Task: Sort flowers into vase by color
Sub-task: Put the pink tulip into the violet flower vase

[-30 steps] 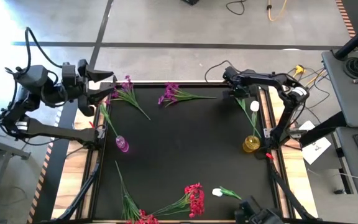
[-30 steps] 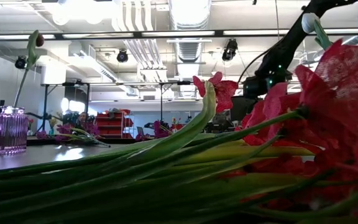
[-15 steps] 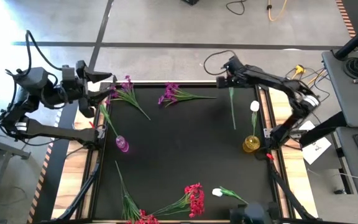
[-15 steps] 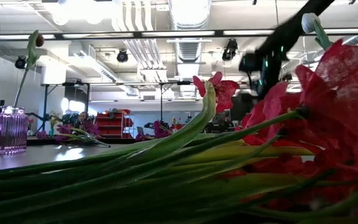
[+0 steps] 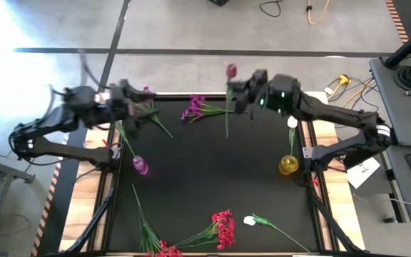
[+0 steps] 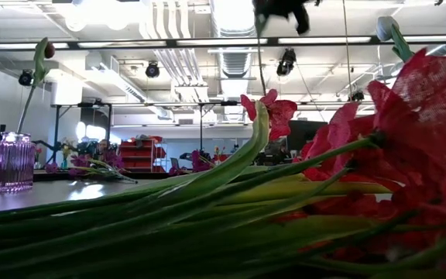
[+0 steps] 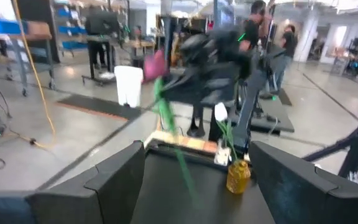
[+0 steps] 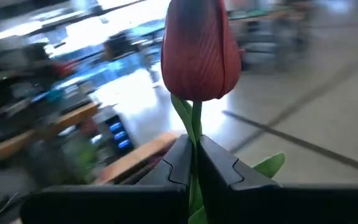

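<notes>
Right gripper (image 8: 193,163) pinches a smooth, ribbed pink tulip (image 8: 199,51), seemingly upright.

Past our left pincer's (image 7: 197,180) 2 dark fingers (image 7: 120,177), spread apart, we see a yellow vase (image 7: 237,177) on the black tabletop (image 7: 197,202) holding a white tulip (image 7: 220,113). Beside the vase, the other arm (image 7: 213,59), blurred, carries a pink tulip (image 7: 155,65) on a green stem. People (image 7: 253,28) stand behind the vase.
</notes>
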